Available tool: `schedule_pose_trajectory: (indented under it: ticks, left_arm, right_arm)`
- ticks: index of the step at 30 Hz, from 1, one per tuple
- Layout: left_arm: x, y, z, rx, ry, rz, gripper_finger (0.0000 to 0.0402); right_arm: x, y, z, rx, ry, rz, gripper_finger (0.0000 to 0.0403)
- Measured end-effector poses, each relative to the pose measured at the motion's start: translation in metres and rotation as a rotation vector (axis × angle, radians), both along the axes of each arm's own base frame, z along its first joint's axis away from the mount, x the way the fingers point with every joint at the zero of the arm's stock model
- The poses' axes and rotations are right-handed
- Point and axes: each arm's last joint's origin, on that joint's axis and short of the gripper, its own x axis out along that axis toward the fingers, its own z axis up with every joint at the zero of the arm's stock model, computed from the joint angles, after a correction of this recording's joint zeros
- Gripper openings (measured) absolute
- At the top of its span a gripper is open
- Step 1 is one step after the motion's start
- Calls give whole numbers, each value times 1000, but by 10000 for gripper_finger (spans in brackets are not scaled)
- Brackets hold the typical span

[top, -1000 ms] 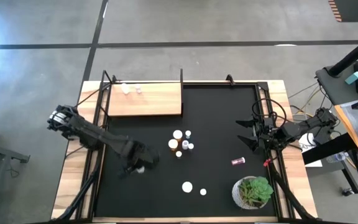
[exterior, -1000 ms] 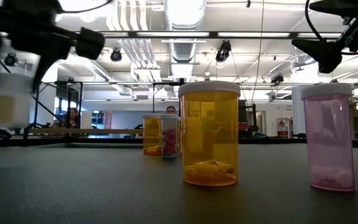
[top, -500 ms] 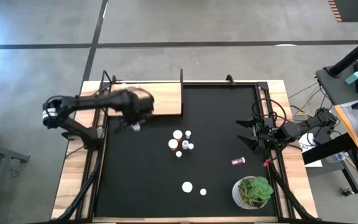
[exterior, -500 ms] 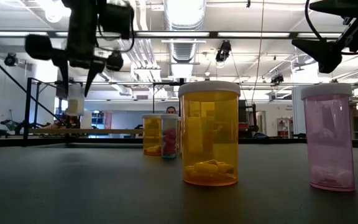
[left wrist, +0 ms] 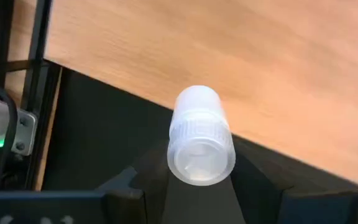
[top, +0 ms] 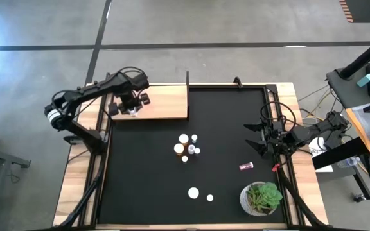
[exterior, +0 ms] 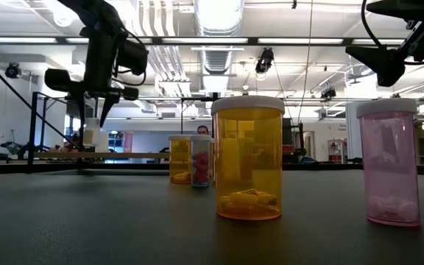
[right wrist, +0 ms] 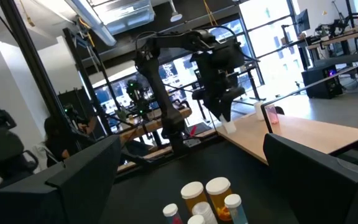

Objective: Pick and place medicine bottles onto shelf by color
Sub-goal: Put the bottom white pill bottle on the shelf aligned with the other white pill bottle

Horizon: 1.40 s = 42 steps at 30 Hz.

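My left gripper point(top: 132, 110) points down over the near edge of the light-wood shelf point(top: 162, 102) at the table's far left, shut on a small white medicine bottle point(left wrist: 201, 143). A pink bottle point(right wrist: 271, 114) and a white bottle point(right wrist: 258, 109) stand on the shelf behind it. Several bottles point(top: 186, 147) stand grouped at the middle of the black mat. A pink bottle point(top: 246, 166) lies on its side to their right, and an orange one and a pink one stand nearer the front. My right gripper point(top: 257, 137) waits open at the table's right edge. My left gripper pinches the white bottle between its two fingers at the ribbed cap end point(left wrist: 199, 127), one finger point(left wrist: 146, 177) on each side. The fingers come from above, pointing down. The bottle point(exterior: 94, 137) hangs upright below them, close over the shelf board; whether it touches the board I cannot tell.
A green plant in a white pot point(top: 263, 197) stands at the mat's near right corner. Thin black posts point(top: 187, 80) rise at the shelf's corners. The mat's near left part point(top: 140, 186) is bare.
My left gripper has swung from the mat's near left toward the far edge and now stands over the shelf's near edge, rolling about its own axis on the way. The white bottle has travelled with it, held clear of the mat throughout.
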Motion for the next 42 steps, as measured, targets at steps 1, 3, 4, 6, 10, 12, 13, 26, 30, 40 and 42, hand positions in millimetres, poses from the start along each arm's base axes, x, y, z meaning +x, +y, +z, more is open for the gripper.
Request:
schedule_pose_trajectory:
  ticks: [1, 3, 4, 6, 10, 12, 13, 26, 30, 40, 42]
  left_arm:
    - [-1, 2, 0, 4, 1, 11, 136]
    - [-3, 7, -1, 26, 1, 31, 136]
    - [-5, 9, -1, 33, 0, 42, 136]
    - [-6, 13, -1, 43, -8, 95, 136]
    - [-9, 18, 0, 65, -21, 271, 136]
    - [-10, 20, 0, 86, -26, 332, 136]
    - [-11, 21, 0, 97, -22, 362, 136]
    - [-19, 36, -5, 129, -21, 620, 136]
    - [-19, 43, -11, 106, -30, 643, 136]
    - [-26, 56, -11, 88, -40, 720, 136]
    - [-28, 57, -11, 86, -41, 729, 136]
  right_arm:
    - [0, 0, 0, 0, 0, 0, 384]
    - [0, 0, 0, 0, 0, 0, 384]
    - [0, 0, 0, 0, 0, 0, 384]
    - [0, 0, 0, 0, 0, 0, 384]
    - [0, 0, 0, 0, 0, 0, 384]
    - [0, 0, 0, 0, 0, 0, 384]
    - [0, 0, 0, 0, 0, 0, 384]
    - [0, 0, 0, 0, 0, 0, 384]
    - [0, 0, 0, 0, 0, 0, 384]
    - [0, 0, 0, 0, 0, 0, 384]
    - [0, 0, 0, 0, 0, 0, 384]
